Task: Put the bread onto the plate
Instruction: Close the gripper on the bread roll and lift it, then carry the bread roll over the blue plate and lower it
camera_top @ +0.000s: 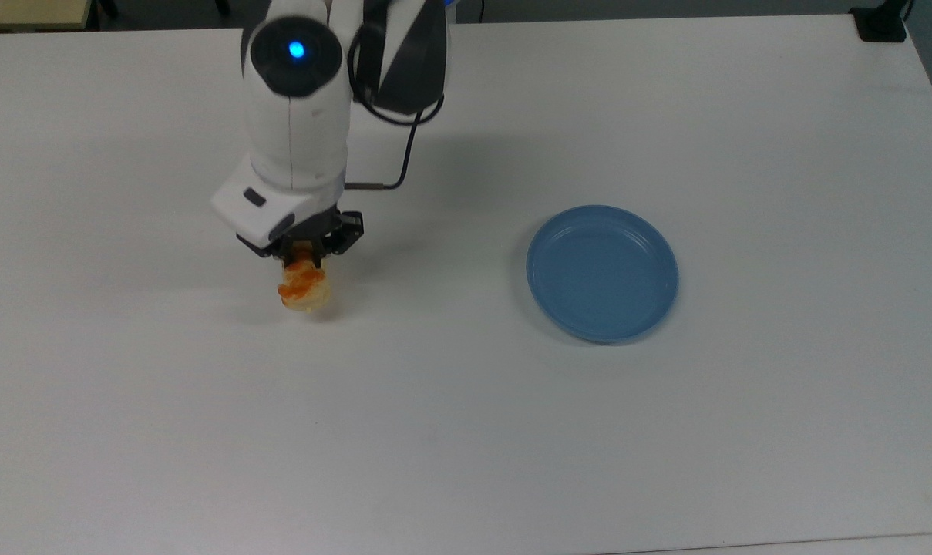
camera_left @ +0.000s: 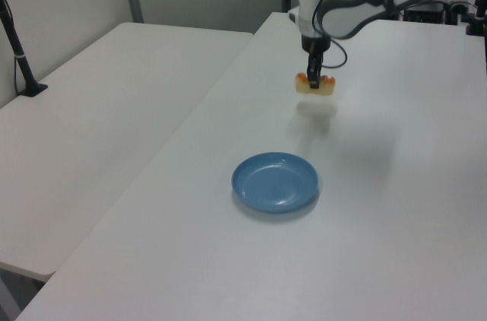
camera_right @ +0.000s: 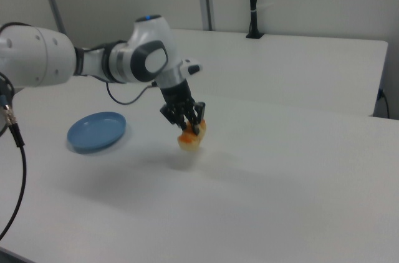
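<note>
My end effector (camera_top: 305,260) is closed on the bread (camera_top: 304,285), its two dark fingers pressed against the bun's sides near its upper end. The bread hangs clear of the white bench (camera_top: 466,432): in the left view the bread (camera_left: 316,84) sits in the air with its soft shadow on the bench below it, and in the right view the bread (camera_right: 191,137) likewise floats above a faint shadow. The bun is pale tan with glossy orange patches on top (in the top view most of its far end is hidden under my wrist).

My end effector (camera_left: 313,81) points straight down in the left view, with my white arm rising behind it; in the right view my end effector (camera_right: 186,123) shows its black fingers spread around the bun's top.

The plate (camera_top: 602,273) is round, blue and shallow, lying flat on the bench with nothing in it. In the top view it lies well apart from the bread, toward the top view's right. In the left view the plate (camera_left: 275,182) lies below the bread, nearer the camera. In the right view the plate (camera_right: 96,131) lies toward the right view's left of the bread.
</note>
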Motion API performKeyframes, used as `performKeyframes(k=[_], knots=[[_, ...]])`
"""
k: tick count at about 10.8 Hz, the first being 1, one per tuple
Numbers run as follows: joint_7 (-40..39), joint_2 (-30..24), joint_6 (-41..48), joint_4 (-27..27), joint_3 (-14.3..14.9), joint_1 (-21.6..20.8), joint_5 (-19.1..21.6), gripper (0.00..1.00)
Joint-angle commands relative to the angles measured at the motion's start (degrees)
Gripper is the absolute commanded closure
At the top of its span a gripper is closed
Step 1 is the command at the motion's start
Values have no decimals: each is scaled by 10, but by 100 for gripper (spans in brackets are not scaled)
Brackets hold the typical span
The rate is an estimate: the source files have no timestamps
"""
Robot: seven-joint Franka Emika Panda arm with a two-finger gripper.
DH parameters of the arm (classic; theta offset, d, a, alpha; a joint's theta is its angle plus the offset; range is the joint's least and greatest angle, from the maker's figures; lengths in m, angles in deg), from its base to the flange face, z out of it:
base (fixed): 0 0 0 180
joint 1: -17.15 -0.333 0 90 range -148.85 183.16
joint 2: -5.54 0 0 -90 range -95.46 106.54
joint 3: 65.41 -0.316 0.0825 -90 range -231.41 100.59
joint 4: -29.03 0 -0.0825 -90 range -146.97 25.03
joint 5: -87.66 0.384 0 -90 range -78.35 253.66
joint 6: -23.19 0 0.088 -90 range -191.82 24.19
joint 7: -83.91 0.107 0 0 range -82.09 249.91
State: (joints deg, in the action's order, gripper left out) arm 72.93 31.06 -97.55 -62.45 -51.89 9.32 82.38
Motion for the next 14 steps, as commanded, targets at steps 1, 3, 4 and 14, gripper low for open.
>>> performKeyframes(k=[1,3,4,14], knots=[[-9,-66,37,1,9,-42,26,67],[-4,-81,74,27,6,-65,54,66],[17,-83,86,28,8,-97,63,66],[298,61,-9,43,-1,-278,56,43]])
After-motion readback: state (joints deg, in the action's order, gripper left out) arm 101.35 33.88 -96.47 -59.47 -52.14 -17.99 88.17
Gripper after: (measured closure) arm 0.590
